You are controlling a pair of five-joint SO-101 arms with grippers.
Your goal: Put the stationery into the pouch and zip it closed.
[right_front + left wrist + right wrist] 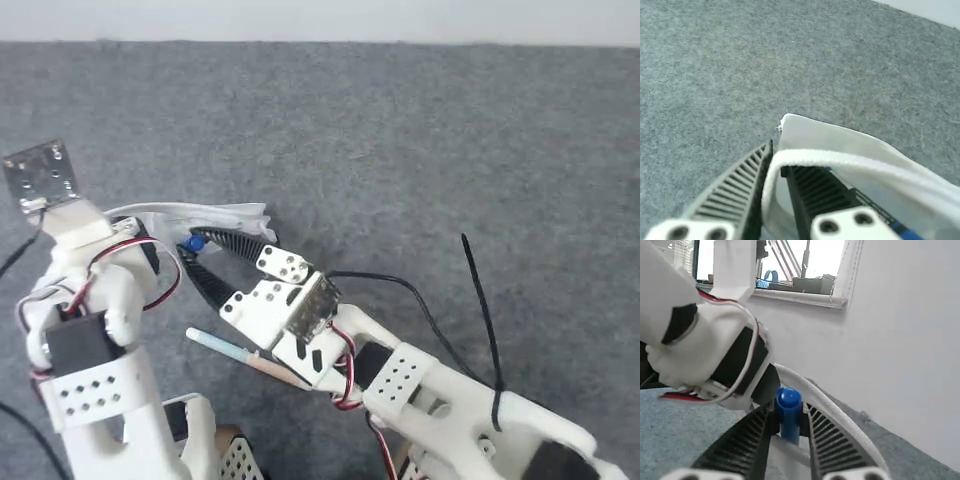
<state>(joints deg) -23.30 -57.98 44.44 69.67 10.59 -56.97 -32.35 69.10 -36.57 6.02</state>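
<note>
Left fingers tight on the white rim of the pouch — right fingers tight on a blue-capped pen.

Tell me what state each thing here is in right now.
White fabric pouch: open, unzipped.
Blue-capped pen: clamped at the pouch's mouth.
Blue-tipped wooden pencil: lying loose outside the pouch.
Left gripper: shut on the pouch's rim.
Right gripper: shut on the pen.
</note>
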